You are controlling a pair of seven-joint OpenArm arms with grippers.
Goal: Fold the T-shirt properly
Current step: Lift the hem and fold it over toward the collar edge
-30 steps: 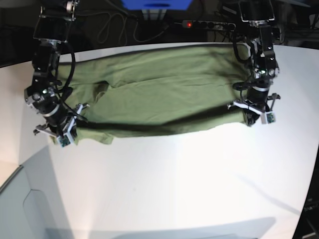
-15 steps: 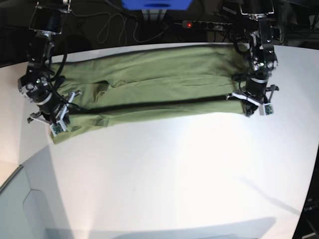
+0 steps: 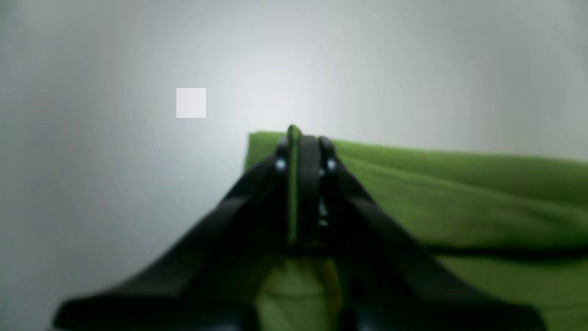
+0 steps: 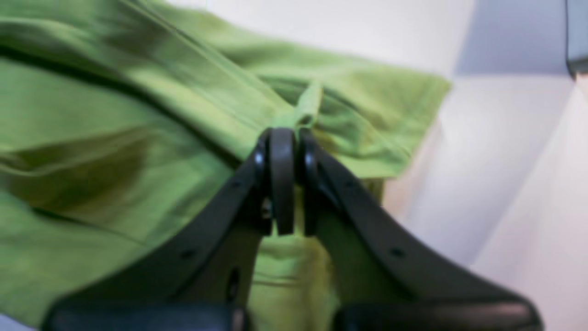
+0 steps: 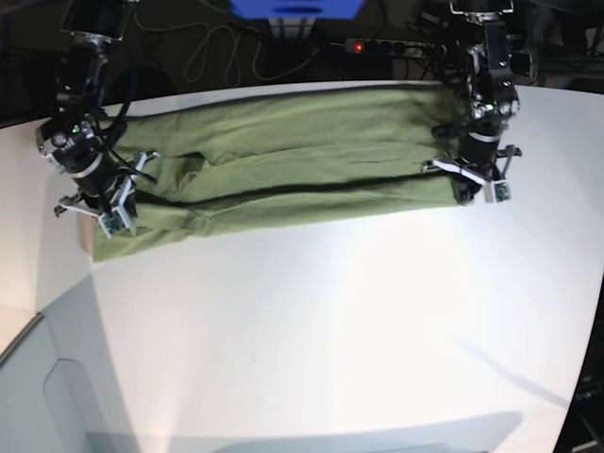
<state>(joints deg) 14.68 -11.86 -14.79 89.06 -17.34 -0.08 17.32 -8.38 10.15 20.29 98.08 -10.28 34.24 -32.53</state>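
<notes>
Base view: the T-shirt (image 5: 293,170) lies stretched across the far part of the white tabletop (image 5: 359,321), a long olive-green band with its near edge doubled over itself and a dark shadow line running along the fold. The right gripper (image 5: 106,215) pinches the cloth at the end on this view's left; the left gripper (image 5: 469,189) pinches it at the end on this view's right. Behind the tabletop sit loose black cables (image 5: 212,47), a power strip (image 5: 396,45) with a red light, and a blue object (image 5: 297,8) at the top edge. Nothing lies on the tabletop between the arms and the shirt. No writing can be read anywhere.

Left wrist view: the black fingers (image 3: 317,174) are pressed together with a thin sliver of green fabric clamped upright between them. The shirt spreads away to the right, and a dark crease runs across it. The picture is soft, so the small pale square (image 3: 191,103) on the bare tabletop may be an image flaw rather than a real thing.

Right wrist view: here the fingers (image 4: 281,174) are closed on a bunched tuck of fabric near a hemmed corner. This view shows stitched hems and layered folds that the base view does not resolve, and a grey shadowed patch on the tabletop at upper right.
</notes>
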